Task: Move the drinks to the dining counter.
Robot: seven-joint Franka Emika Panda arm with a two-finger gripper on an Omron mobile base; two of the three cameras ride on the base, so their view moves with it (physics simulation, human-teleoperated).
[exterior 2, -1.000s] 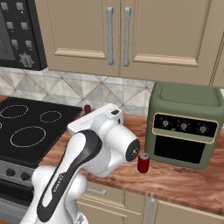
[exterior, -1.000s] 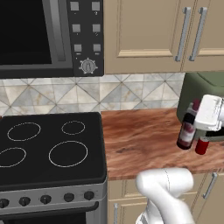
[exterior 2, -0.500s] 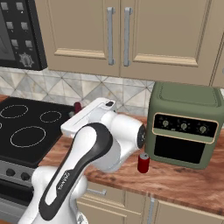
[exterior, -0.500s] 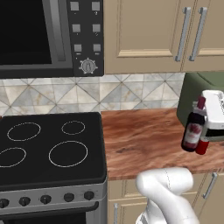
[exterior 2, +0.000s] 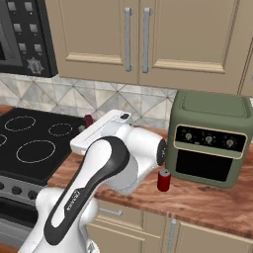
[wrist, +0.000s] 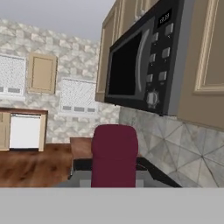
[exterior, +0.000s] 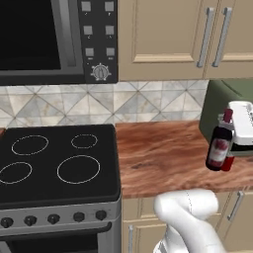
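My gripper [exterior: 231, 132] is shut on the dark wine bottle with a red cap [exterior: 219, 146], held just above the wooden kitchen counter [exterior: 163, 158] in front of the green air fryer. The hand view looks along the bottle's red cap [wrist: 114, 153], which stands between the fingers. In the right base view my arm hides the bottle except for its cap [exterior 2: 89, 120]. A short red can [exterior 2: 163, 180] stands upright on the counter before the air fryer, right behind the held bottle [exterior: 229, 163]. The dining counter is out of view.
The green air fryer [exterior 2: 210, 136] stands at the counter's back right. A black cooktop [exterior: 54, 163] lies to the left, with a microwave [exterior: 54, 39] above it. Beige cabinets [exterior 2: 138, 39] hang over the tiled backsplash.
The bottle has shifted a little to the right in the left base view and now stands more upright in the grip. The red can has not moved.
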